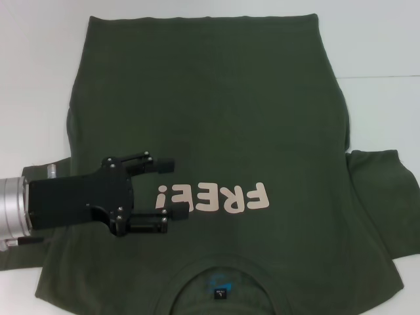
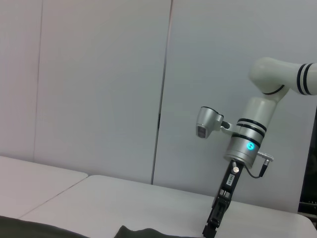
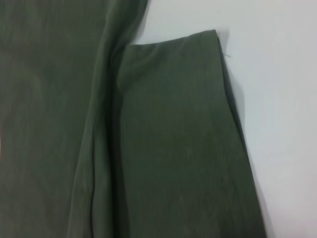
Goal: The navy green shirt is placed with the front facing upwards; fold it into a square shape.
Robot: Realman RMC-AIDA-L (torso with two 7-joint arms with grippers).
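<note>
The navy green shirt lies flat on the white table, front up, its pale pink "FREE!" print and black neck label toward me. My left gripper hovers low over the shirt's left chest, open, nothing between its fingers, pointing toward the print. The right sleeve spreads out flat at the right; the right wrist view shows this sleeve from close above. The head view does not show the right arm. The left wrist view shows my right gripper reaching down at the shirt's far side, its fingertips cut off.
Bare white table surrounds the shirt on the left, right and far side. A pale wall stands behind the table. The shirt's left sleeve lies partly under my left arm.
</note>
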